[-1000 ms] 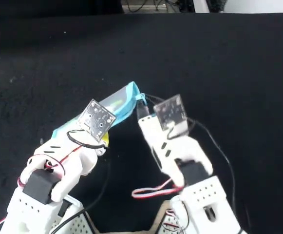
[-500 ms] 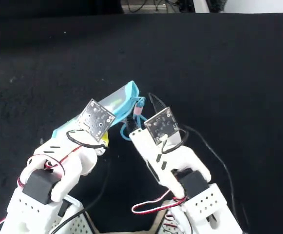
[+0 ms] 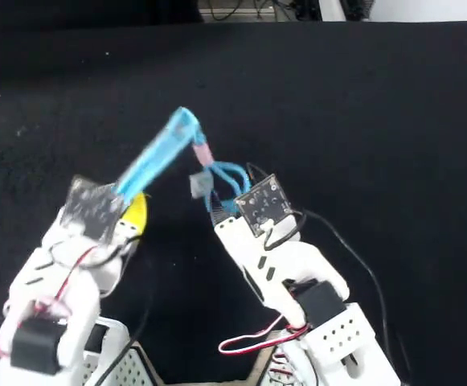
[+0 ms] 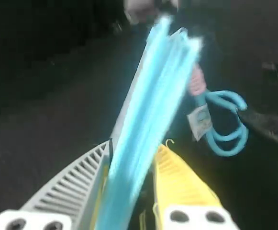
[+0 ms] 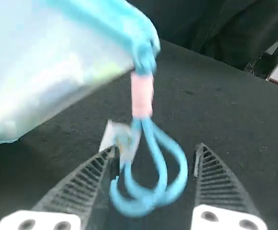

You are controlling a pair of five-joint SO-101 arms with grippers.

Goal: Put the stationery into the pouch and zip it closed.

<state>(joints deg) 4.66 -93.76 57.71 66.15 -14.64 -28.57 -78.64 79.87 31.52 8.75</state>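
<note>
The blue translucent pouch (image 3: 157, 157) is lifted off the black table, tilted up and away. My left gripper (image 3: 129, 205) holds its lower end; in the left wrist view the pouch (image 4: 148, 110) runs edge-on between the white and yellow fingers (image 4: 177, 182). From its raised far corner hang a pink bead (image 5: 141, 98), a small tag (image 5: 117, 139) and a blue cord loop (image 5: 153, 182). My right gripper (image 5: 156, 147) is open, with the loop hanging between its fingers. Blurred shapes show through the pouch wall (image 5: 48, 72).
The black table (image 3: 362, 121) stretches wide beyond and to the right of both arms. Cables (image 3: 354, 241) trail beside the right arm's base. Room clutter sits past the table's far edge (image 3: 257, 10).
My left arm has raised the pouch and turned it edge-on, swinging its far end up and leftward. My right gripper opened; the cord loop now dangles free.
</note>
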